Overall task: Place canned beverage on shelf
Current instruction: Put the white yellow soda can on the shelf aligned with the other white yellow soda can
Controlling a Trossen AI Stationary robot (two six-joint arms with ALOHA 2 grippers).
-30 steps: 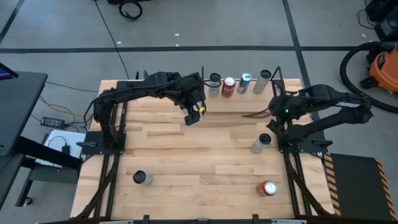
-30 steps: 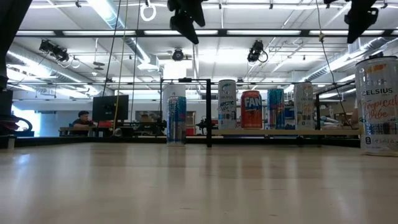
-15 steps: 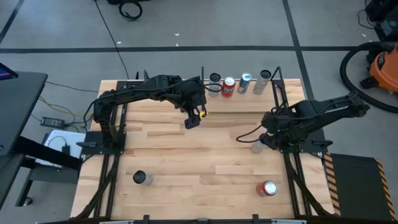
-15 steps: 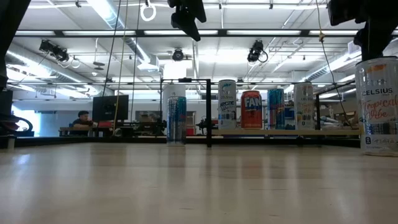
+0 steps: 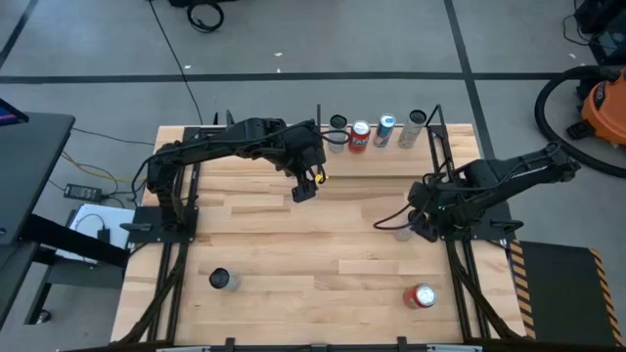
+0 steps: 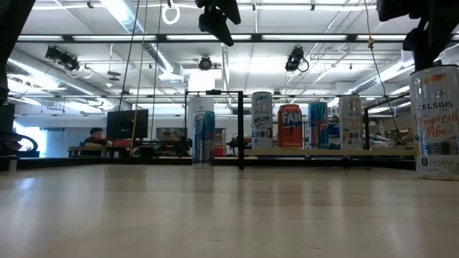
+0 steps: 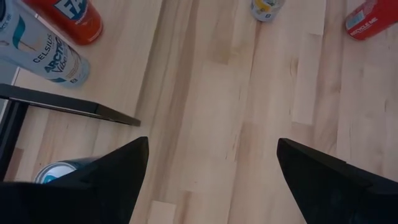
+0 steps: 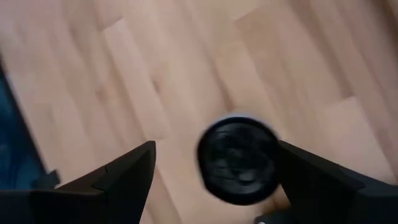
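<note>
The shelf [image 5: 377, 154] is the pale panel at the far middle, with several cans standing on it, among them an orange one [image 6: 290, 126]. A white Celsius can [image 6: 436, 122] stands upright on the tabletop at the right. My right gripper [image 8: 216, 144] is open just above it, pointing down. One finger is on each side of the can's dark round top [image 8: 237, 158], and there is a gap on the left side only. In the high view this gripper [image 5: 415, 227] covers most of the can [image 5: 401, 233]. My left gripper [image 5: 305, 188] hangs open in front of the shelf with nothing between its fingers [image 7: 124, 168].
A dark-topped can [image 5: 223, 281] stands near the front left and a red can [image 5: 423, 296] near the front right. A blue-and-silver can [image 6: 204, 137] stands just left of the shelf's black corner post [image 6: 240, 129]. Between them lies open planked tabletop [image 5: 293, 244].
My right gripper has swung from beside the shelf's right end toward the table's near edge. It has sunk and turned a little, and is still moving over the white can, still open. The can has not moved.
</note>
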